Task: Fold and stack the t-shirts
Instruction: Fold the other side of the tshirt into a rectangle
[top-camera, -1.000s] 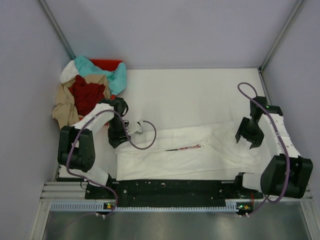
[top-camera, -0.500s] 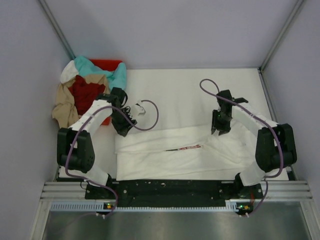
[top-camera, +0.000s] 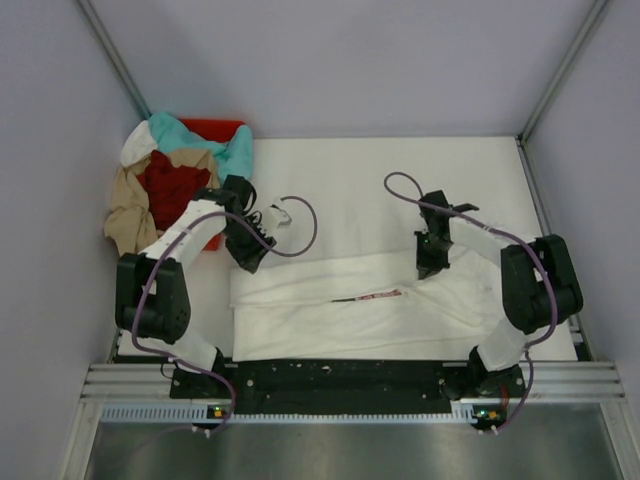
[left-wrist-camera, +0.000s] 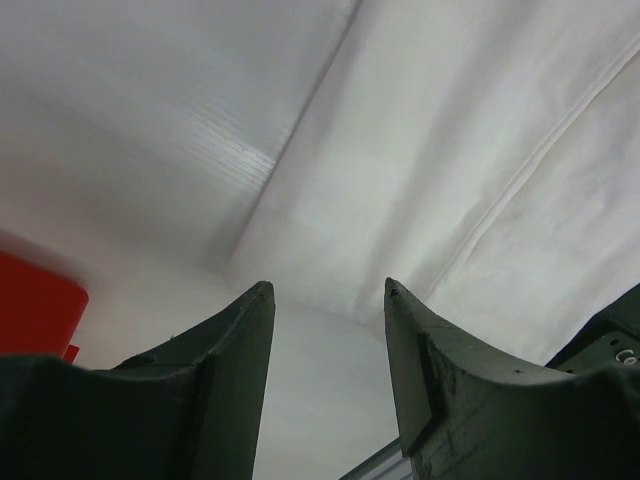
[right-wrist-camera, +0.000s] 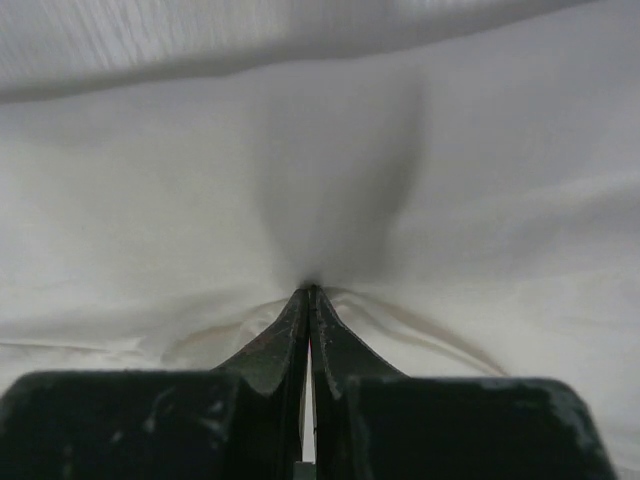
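The white t-shirt (top-camera: 330, 325) lies spread across the near half of the table (top-camera: 380, 180), partly folded along its length (a thin strip of print shows at the fold). Right gripper (right-wrist-camera: 308, 292): fingers closed, pinching a pucker of this shirt inward of its far edge. Left gripper (left-wrist-camera: 325, 290): fingers apart, holding nothing, above the shirt's far left corner. The remaining t-shirts (top-camera: 175, 185) are heaped on the red bin (top-camera: 215, 127) at the table's far left corner.
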